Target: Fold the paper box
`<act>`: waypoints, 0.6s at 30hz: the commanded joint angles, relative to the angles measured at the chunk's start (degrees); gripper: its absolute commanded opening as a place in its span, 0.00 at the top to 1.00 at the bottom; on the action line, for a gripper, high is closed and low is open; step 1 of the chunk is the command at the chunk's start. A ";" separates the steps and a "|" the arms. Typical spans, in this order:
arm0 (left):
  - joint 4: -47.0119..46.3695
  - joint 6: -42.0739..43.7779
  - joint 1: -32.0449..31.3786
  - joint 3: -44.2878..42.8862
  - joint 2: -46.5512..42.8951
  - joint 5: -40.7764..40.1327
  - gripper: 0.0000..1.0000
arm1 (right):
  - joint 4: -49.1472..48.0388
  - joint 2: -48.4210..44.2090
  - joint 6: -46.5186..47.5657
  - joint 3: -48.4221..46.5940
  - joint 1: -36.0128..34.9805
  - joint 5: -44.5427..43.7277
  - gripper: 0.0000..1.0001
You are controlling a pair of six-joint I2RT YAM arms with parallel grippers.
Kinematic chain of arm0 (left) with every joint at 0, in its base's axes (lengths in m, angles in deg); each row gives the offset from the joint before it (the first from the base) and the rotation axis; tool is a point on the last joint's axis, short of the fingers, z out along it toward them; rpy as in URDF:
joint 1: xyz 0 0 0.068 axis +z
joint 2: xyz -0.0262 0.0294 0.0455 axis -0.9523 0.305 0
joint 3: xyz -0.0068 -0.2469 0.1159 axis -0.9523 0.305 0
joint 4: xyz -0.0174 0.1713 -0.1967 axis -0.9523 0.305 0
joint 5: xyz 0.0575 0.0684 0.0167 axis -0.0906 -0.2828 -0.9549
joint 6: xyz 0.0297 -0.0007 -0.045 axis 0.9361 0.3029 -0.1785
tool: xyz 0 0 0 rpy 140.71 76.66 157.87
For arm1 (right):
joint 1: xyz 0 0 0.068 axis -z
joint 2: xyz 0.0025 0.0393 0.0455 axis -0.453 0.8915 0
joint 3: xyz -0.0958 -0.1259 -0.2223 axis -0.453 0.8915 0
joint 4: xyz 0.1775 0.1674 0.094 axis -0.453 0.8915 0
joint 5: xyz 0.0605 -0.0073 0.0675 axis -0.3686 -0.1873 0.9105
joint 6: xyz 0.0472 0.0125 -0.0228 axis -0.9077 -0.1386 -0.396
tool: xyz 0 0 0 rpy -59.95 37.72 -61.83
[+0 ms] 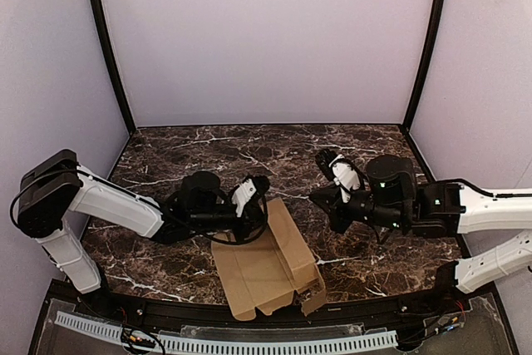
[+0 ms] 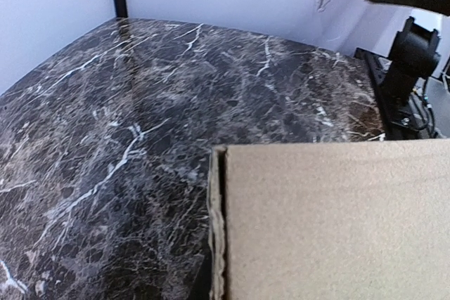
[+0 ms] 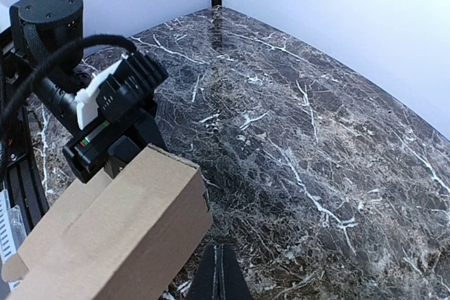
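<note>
The paper box (image 1: 262, 268) is a plain brown cardboard piece lying near the table's front edge, with one long panel folded up into a hollow wall (image 3: 105, 237). My left gripper (image 1: 253, 193) sits at the far end of that wall. In the left wrist view the cardboard (image 2: 330, 223) fills the lower right and hides the fingers, and its doubled edge runs straight down to where they meet. The jaws are shut on that edge. My right gripper (image 1: 320, 199) hangs to the right of the box, apart from it. Its fingers (image 3: 214, 279) are pressed together with nothing between them.
The dark marble table (image 1: 249, 147) is closed in by lilac walls with black posts at the back corners. A white ribbed strip (image 1: 224, 340) runs along the near edge. The right arm (image 2: 404, 47) shows at the far right of the left wrist view.
</note>
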 commanded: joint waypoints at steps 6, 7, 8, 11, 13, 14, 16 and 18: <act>-3.35 3.74 -0.15 -1.18 7.17 -12.23 1.00 | -2.24 7.76 -2.04 -3.84 1.09 -1.03 1.00; -3.68 3.69 -0.14 -1.25 7.59 -13.03 1.00 | -2.95 8.69 -2.32 -4.05 1.29 -0.53 1.00; -4.38 3.81 -0.15 -1.32 8.41 -13.30 1.00 | -3.70 9.74 -2.55 -4.30 1.51 0.10 1.00; -4.62 3.59 -0.13 -2.01 9.83 -14.75 1.00 | -5.79 12.93 -3.54 -5.09 2.07 1.52 1.00; -4.38 3.37 -0.19 -2.55 10.84 -15.32 1.00 | -7.86 14.78 -4.02 -5.18 2.17 1.88 1.00; -4.37 3.12 -0.18 -2.83 11.44 -15.42 1.00 | -8.84 15.60 -4.25 -5.24 2.28 2.12 1.00; -4.35 2.76 -0.20 -3.01 12.11 -15.53 1.00 | -10.62 17.45 -4.70 -5.44 2.59 2.43 1.00; -4.32 2.39 -0.14 -3.15 12.53 -15.46 1.00 | -11.81 19.31 -4.98 -5.96 2.97 3.38 1.00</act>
